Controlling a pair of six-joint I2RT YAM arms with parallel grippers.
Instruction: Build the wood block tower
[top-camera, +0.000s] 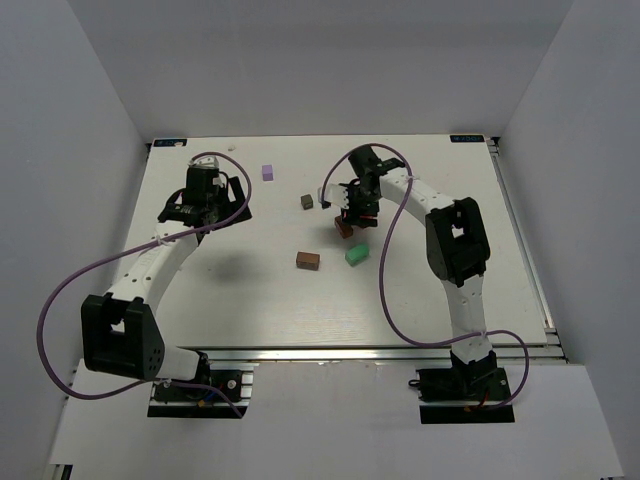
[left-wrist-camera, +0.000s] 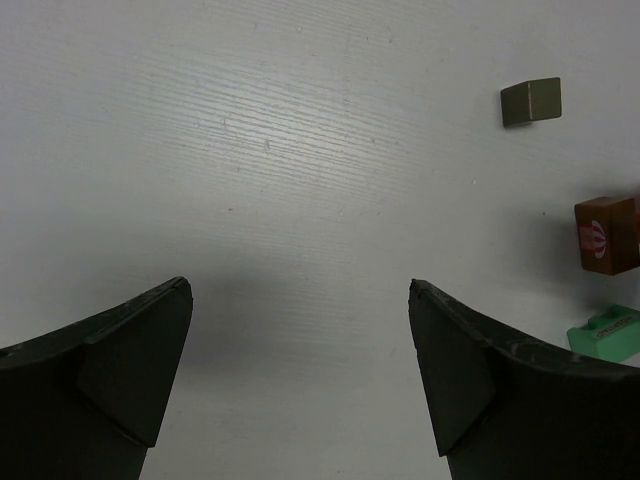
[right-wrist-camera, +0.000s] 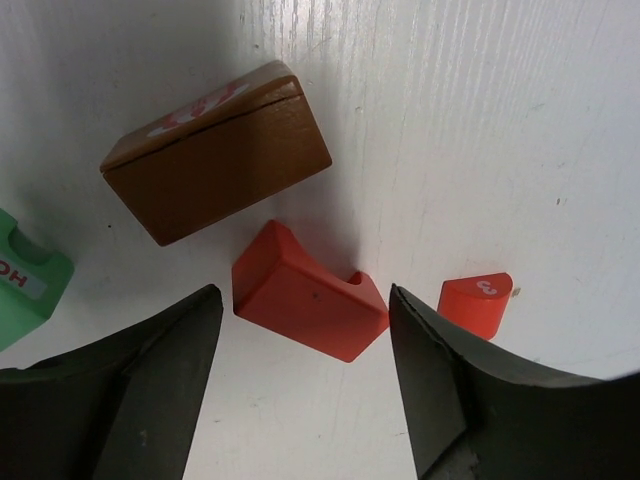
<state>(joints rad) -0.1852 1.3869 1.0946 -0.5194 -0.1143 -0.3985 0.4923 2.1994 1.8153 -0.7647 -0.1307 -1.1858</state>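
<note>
The right gripper (right-wrist-camera: 302, 298) is held with its jaws apart, and a red wooden block with a scooped notch (right-wrist-camera: 290, 290) is framed between them on the white table (right-wrist-camera: 480, 120). Nothing is clamped yet. A brown rectangular wooden block with a printed top (right-wrist-camera: 215, 165) lies just beyond the red one; whether the two touch cannot be told. A small red half-round wooden piece marked 3 (right-wrist-camera: 477, 300) sits just beside the right-hand finger (right-wrist-camera: 480, 400), and a green notched wooden block (right-wrist-camera: 25, 275) is cut by the left edge of the wrist view.

No tower is seen. The pieces lie singly near the table's middle, with an olive-grey wooden cube (top-camera: 307, 201) apart from them and a lilac wooden cube (top-camera: 267, 172) further off toward the far side.

The step in hand is judged to be the pick-up of the red notched block. It lies skewed to the jaw line, so the wrist should probably be turned first until two flat, opposite faces are met squarely; the scooped face is best avoided. A straight descent is advised so that the half-round piece and the brown block are not nudged.

The left gripper (left-wrist-camera: 298, 300) is likewise spread, with nothing between its fingers.
</note>
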